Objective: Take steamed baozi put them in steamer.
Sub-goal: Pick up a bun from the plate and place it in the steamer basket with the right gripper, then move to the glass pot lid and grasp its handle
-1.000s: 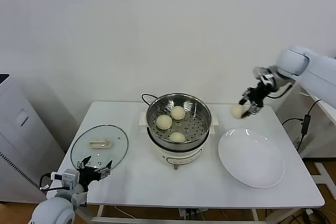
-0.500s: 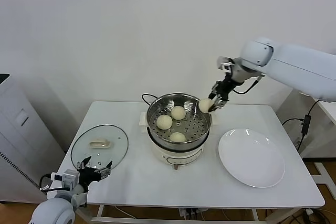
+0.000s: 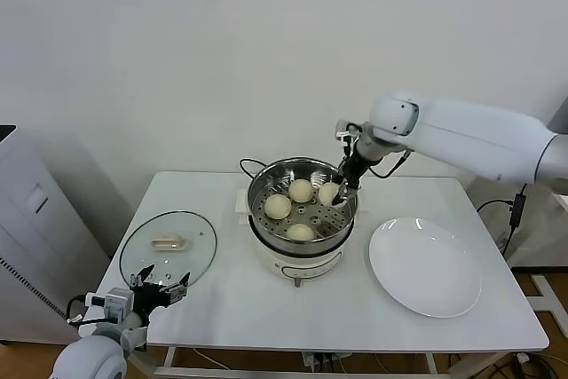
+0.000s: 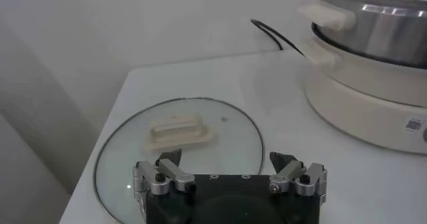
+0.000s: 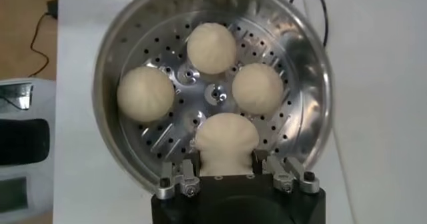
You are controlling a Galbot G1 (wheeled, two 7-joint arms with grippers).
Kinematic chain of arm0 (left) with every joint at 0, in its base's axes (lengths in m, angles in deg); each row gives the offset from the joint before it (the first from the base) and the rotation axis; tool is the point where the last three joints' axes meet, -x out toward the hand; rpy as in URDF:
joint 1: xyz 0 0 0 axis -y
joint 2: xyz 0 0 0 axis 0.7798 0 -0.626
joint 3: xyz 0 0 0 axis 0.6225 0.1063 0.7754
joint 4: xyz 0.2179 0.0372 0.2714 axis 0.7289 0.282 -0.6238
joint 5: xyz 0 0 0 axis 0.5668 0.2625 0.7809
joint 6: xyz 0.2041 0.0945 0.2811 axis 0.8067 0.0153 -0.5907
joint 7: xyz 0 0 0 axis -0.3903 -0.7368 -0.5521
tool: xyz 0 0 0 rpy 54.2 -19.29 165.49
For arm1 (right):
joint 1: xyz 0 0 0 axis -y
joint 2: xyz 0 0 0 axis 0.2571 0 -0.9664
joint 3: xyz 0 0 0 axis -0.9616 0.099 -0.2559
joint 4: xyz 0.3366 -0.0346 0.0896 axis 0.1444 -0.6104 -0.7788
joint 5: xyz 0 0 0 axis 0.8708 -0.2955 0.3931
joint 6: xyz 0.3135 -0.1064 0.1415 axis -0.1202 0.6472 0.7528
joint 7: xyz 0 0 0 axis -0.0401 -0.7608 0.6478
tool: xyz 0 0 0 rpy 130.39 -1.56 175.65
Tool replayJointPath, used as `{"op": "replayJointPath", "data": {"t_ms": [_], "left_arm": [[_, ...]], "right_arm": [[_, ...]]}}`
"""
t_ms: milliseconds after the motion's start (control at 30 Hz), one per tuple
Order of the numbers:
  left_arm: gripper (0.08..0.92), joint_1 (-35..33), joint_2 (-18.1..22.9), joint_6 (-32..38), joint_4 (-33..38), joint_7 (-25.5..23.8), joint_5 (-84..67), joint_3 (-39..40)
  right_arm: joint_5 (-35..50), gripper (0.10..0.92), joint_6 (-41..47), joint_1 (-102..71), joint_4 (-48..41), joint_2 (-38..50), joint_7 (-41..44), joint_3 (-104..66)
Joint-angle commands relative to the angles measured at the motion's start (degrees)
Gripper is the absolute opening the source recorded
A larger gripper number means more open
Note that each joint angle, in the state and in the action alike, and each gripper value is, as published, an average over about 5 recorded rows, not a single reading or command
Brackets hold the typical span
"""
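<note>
Shiny perforated steel steamer (image 3: 302,185), smooth matt baozi (image 5: 211,47), clear glass lid (image 3: 168,246)

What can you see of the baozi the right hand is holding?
The smooth, round, cream-white dough bun is whole and unmarked, pinched at its sides by the right hand, which is shut on it. It hangs inside the round shiny steel steamer basket, over the perforated floor on the side nearest the plate, close to three similar buns. Whether it touches the floor cannot be told.
</note>
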Motion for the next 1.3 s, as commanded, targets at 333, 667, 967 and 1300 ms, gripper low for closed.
{"op": "replayJointPath", "data": {"t_ms": [333, 667, 967, 1300], "left_arm": [[0.823, -0.2, 0.0, 0.1, -0.1, -0.1, 0.0, -0.3], [0.823, -0.2, 0.4, 0.0, -0.3, 0.0, 0.2, -0.3], [0.823, 0.4, 0.5, -0.4, -0.2, 0.6, 0.3, -0.9], [0.823, 0.8, -0.2, 0.0, 0.3, 0.6, -0.9, -2.3]], "right_arm": [[-3.6, 0.504, 2.2, -6.1, -0.7, -1.4, -3.5, -1.6], [0.5, 0.743, 2.0, -7.1, -0.9, 1.8, -3.5, -8.8], [9.7, 0.822, -1.5, -11.4, -0.9, 13.1, -4.3, -25.5], [11.3, 0.823, -13.4, -38.4, 3.4, 22.4, -19.8, -56.7]]}}
